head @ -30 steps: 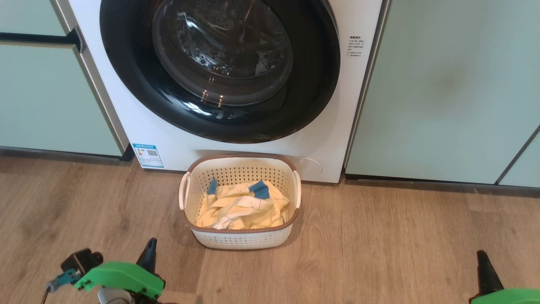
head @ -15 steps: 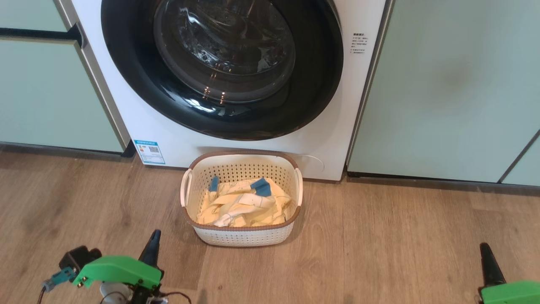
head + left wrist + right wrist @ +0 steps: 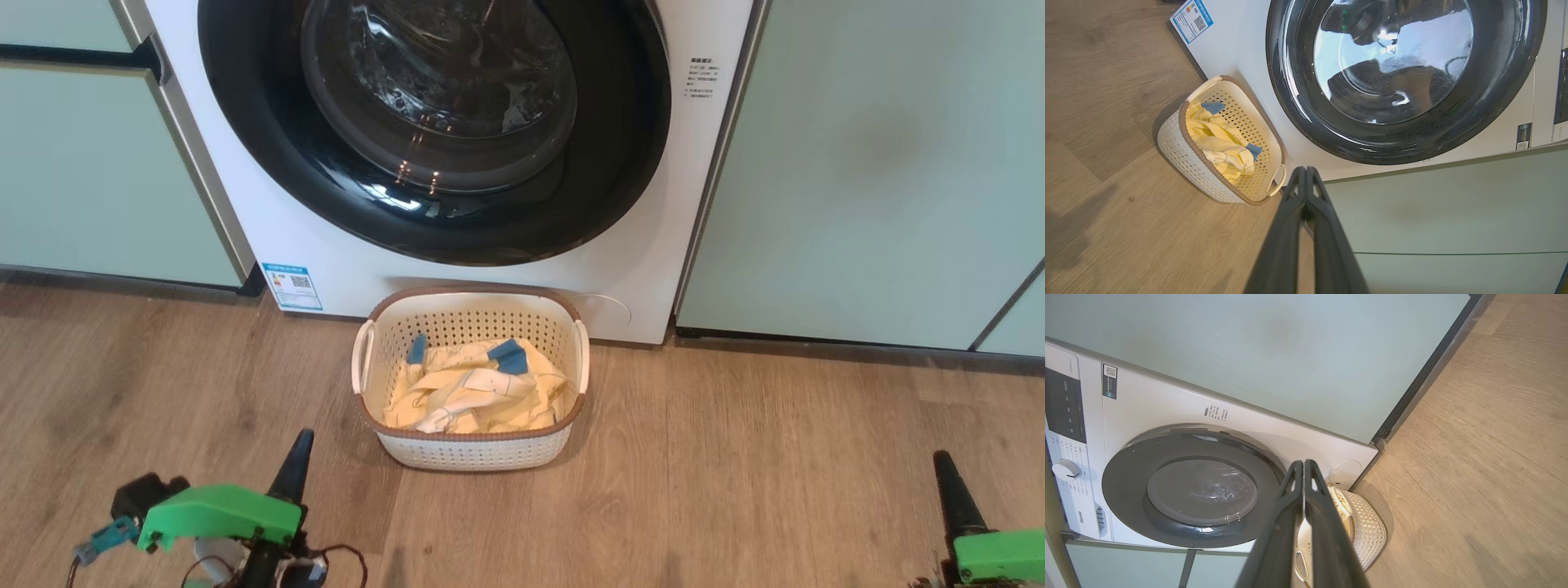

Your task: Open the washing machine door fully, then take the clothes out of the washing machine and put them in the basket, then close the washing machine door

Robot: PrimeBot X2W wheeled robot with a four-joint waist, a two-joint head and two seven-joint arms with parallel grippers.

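Head view puts the left gripper [image 3: 299,447] low at the left corner, its two long dark fingers pressed together with nothing between them. The right gripper [image 3: 947,474] sits low at the right corner, likewise clamped on nothing. Each wrist view shows its own finger pair meeting at the tips.

Ahead of them on the brown wood-plank floor [image 3: 735,457] stands the small cream-white perforated plastic basket [image 3: 473,454] with a brown rim. It is nearer the left gripper than the right, and its long axis runs side to side along the machine's front. The soft pale yellow clothes [image 3: 473,396] with blue patches lie heaped inside it, below the rim.

Just behind the basket rises the big white front-loading washing machine [image 3: 326,261], set between pale green cabinets [image 3: 857,163]. Its large round door [image 3: 437,90], a glossy black ring around bulging glass, lies flush against the front, closed. Reflections make the drum hard to read, but no fabric shows through.

All three steps look done. The door lies forward and up from both grippers, well apart from each, with the left arm nearer. Should the latch need a confirming press, that arm seems the better placed.
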